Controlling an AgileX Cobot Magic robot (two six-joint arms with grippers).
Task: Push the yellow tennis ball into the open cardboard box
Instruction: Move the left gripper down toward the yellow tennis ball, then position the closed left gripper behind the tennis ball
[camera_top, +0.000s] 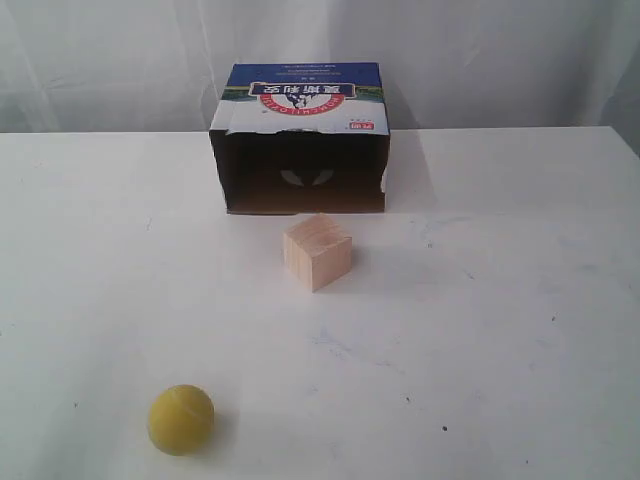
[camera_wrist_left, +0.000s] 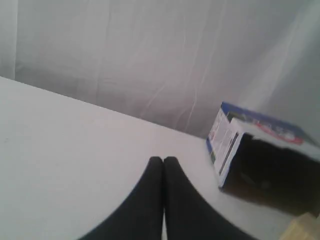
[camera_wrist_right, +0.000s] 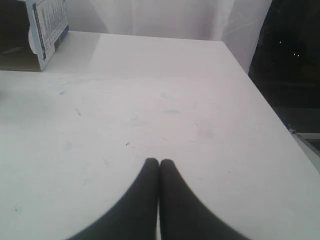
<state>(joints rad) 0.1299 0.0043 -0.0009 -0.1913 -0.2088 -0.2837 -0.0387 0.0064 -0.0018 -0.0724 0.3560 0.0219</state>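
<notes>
The yellow tennis ball (camera_top: 181, 419) rests on the white table near its front edge, left of centre. The open cardboard box (camera_top: 300, 140) lies at the back centre, its dark opening facing the front; it also shows in the left wrist view as the box (camera_wrist_left: 260, 155) and in the right wrist view as a box corner (camera_wrist_right: 35, 35). Neither arm appears in the exterior view. My left gripper (camera_wrist_left: 163, 160) is shut with nothing in it, over bare table. My right gripper (camera_wrist_right: 159, 162) is shut and empty too, over bare table. The ball is out of both wrist views.
A pale wooden cube (camera_top: 317, 251) stands just in front of the box's opening, between ball and box; its corner shows as the cube (camera_wrist_left: 302, 227). The table's right edge (camera_wrist_right: 272, 112) drops off into dark space. White curtains hang behind the table.
</notes>
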